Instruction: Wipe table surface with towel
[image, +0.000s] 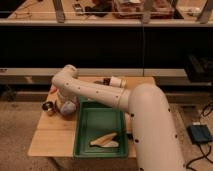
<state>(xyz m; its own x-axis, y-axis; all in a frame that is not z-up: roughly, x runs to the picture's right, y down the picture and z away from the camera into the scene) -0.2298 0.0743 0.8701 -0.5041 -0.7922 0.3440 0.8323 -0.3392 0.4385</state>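
A long pale counter (30, 22) with a dark front runs across the far side of the room, its top crowded with things too dim to name. In front of it, on a speckled floor, stands the small plank table (52, 136).

The green tray (80, 131) takes up the middle of the table, and its near rim comes close to the table's near edge. It holds two pale yellow elongated pieces (105, 140) lying together toward its near end; the rest of its floor is bare. At the tray's far-left corner sits the dark purple bowl (70, 109), with a small metal can (48, 106) just to its left. A pale bluish patch at the bowl looks to be the towel (65, 105) — in the bowl or against it, I cannot tell. Something orange (52, 90) lies near the table's far-left corner, and a white cylinder with a dark end (114, 81) lies on its side along the far edge.

The white arm rises from the near right, crosses over the tray's far end and bends down at the far left, so the gripper (60, 101) hangs just over the bowl and can. Its jaws stand wide — anything between them is hidden.

Open planks lie left of the tray, toward the near-left corner.
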